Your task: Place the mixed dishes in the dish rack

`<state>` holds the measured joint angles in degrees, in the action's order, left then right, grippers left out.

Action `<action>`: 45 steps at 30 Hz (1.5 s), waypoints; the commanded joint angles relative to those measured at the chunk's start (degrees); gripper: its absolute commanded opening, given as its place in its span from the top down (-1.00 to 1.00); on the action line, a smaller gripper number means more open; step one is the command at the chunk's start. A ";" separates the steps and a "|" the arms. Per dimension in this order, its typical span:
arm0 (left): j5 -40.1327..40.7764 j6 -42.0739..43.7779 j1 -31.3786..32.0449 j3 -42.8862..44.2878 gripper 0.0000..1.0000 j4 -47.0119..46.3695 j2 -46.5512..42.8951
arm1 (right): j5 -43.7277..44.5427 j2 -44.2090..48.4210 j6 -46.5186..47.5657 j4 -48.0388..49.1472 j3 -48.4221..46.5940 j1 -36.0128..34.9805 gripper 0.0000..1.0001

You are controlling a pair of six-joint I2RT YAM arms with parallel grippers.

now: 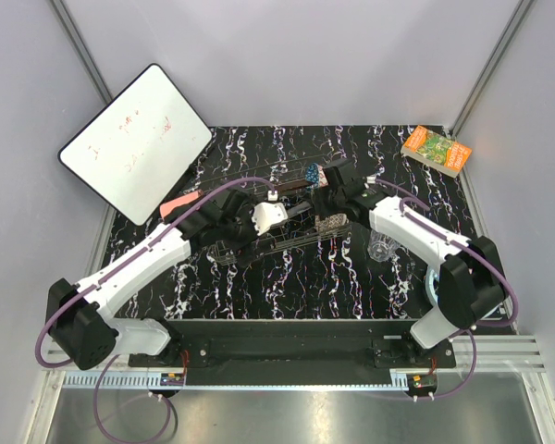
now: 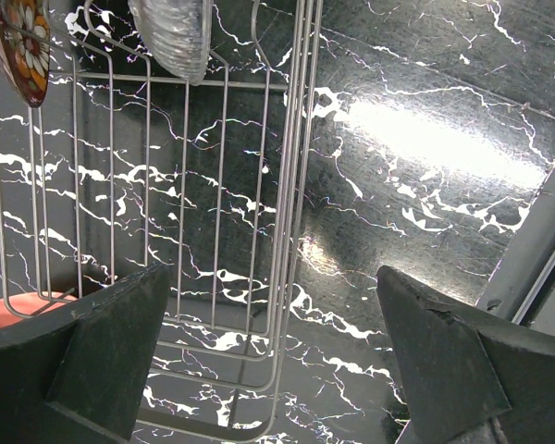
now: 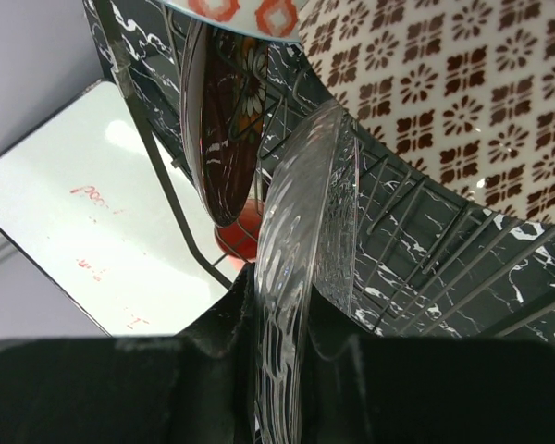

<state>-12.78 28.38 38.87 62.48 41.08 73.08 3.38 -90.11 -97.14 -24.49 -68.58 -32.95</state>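
Nothing readable with certainty. Red handwriting on the board [image 1: 134,143], far left: a few short scrawls, too small from above, blurred from the right wrist, no word to be made out. Printed cover on the book [image 1: 436,150], far right, lettering too small to read

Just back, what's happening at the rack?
The right gripper holds the clear glass bowl by its rim, on edge at the dish rack, beside the red floral plate standing there. The left gripper hovers over the rack's edge, jaws open and empty. The small clear glass sits outside the rack.
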 commanded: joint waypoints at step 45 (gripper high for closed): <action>1.09 -3.16 1.12 -1.75 -0.98 1.46 -12.00 | 11.92 0.19 -8.07 -13.74 -1.74 -9.41 -0.59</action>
<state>-12.19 25.41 39.83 58.89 43.03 62.08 13.78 -88.84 -107.09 -36.25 -69.65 -42.46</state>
